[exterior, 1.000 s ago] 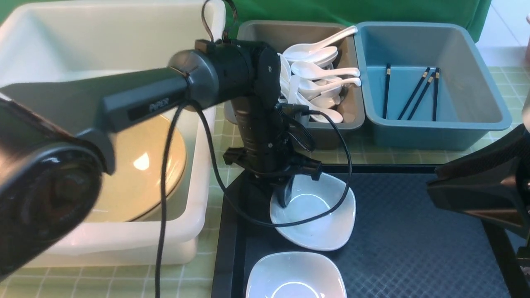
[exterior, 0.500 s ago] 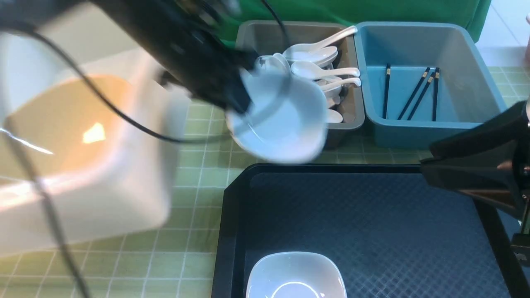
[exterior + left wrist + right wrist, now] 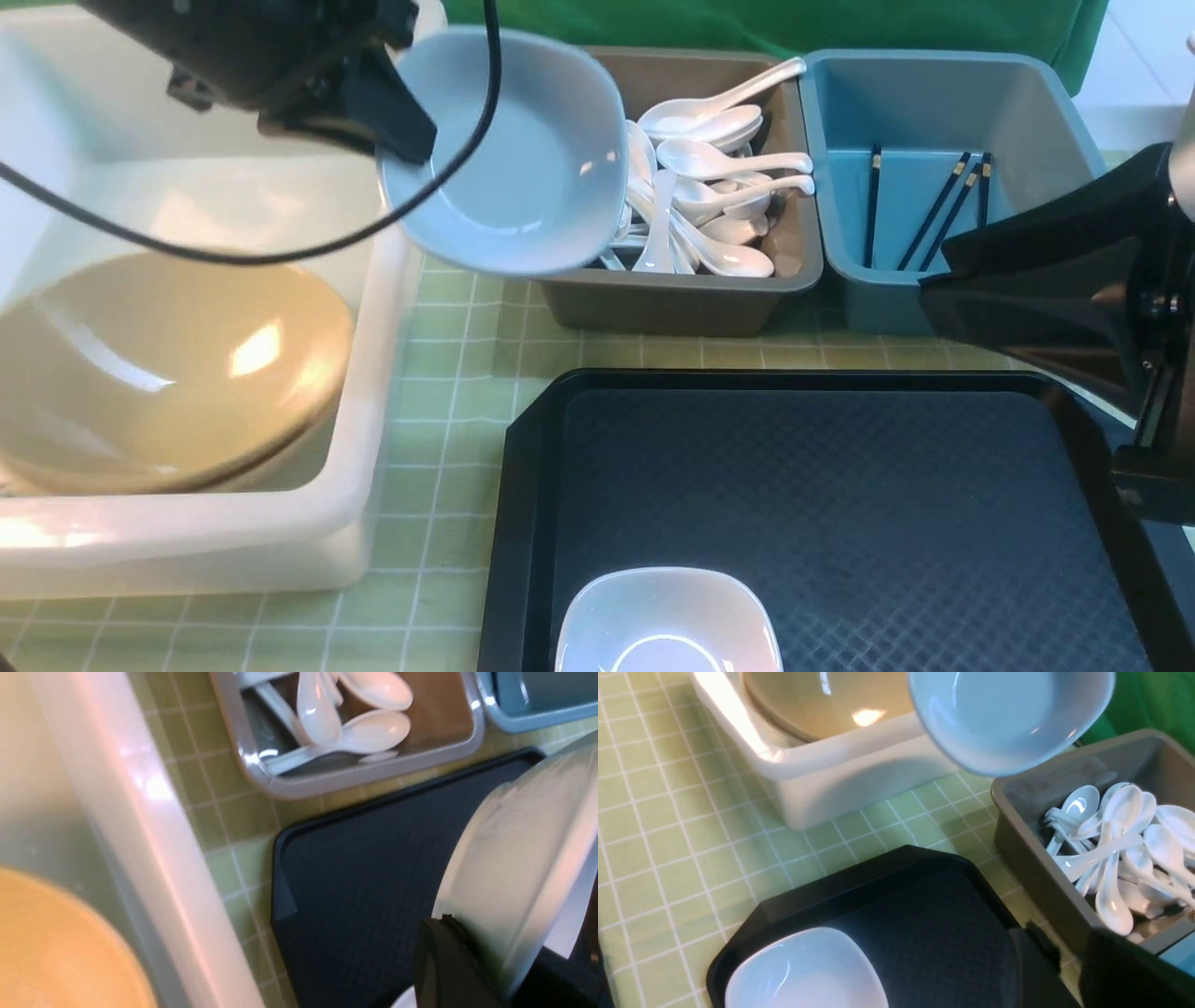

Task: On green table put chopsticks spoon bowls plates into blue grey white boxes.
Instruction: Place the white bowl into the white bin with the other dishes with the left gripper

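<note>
— Left gripper point(image 3: 397, 131): clamped on bowl point(image 3: 509, 154) rim; bowl tilted, aloft over the gap between white box point(image 3: 373, 308) and grey box point(image 3: 681, 303).
— Same from the wrists?
— Left wrist: only its underside. Right wrist: its hollow, plus right gripper point(image 3: 1066, 947), parted, gripping nothing.
— Versus a second ago?
— Then on tray point(image 3: 523, 523); now lifted, carried left and up. Second bowl point(image 3: 665, 625) at tray's near edge, unmoved.

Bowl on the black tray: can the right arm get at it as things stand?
Probably yes: the tray bowl sits uncovered, nothing between it and the empty right gripper; the left gripper holds the other bowl well away.
</note>
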`<state>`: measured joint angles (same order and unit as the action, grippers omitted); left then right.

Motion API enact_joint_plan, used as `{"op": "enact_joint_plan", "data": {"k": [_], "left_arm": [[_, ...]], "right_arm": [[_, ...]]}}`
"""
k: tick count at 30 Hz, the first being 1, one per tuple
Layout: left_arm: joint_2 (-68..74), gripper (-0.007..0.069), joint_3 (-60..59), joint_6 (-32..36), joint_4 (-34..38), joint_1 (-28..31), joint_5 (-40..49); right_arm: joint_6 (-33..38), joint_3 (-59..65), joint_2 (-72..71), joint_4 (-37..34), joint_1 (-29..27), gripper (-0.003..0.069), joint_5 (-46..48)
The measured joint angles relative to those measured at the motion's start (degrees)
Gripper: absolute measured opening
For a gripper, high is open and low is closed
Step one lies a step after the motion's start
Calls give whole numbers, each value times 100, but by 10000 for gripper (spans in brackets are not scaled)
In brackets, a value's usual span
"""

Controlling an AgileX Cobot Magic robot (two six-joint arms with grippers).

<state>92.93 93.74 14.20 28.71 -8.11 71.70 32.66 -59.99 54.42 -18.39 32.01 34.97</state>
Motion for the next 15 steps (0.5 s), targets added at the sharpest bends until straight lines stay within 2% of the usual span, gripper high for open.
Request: {"op": "enact_joint_plan", "data": {"k": [5, 9, 11, 13, 15], "left_arm": [[-53, 15, -18, 11, 3, 36, 6], [-245, 15, -25, 11, -3, 374, 13], [-360, 15, -25, 11, -3, 896, 24], [-384, 15, -25, 11, -3, 1153, 24], [-393, 15, -73, 6, -3, 1871, 19]], "right_arm": [[0, 0, 0, 0, 0, 183, -2], [0, 0, 0, 0, 0, 183, 9], [0, 0, 0, -7, 0, 184, 15], [0, 0, 6, -20, 0, 184, 9], [2, -26, 66, -46, 0, 185, 5]]}}
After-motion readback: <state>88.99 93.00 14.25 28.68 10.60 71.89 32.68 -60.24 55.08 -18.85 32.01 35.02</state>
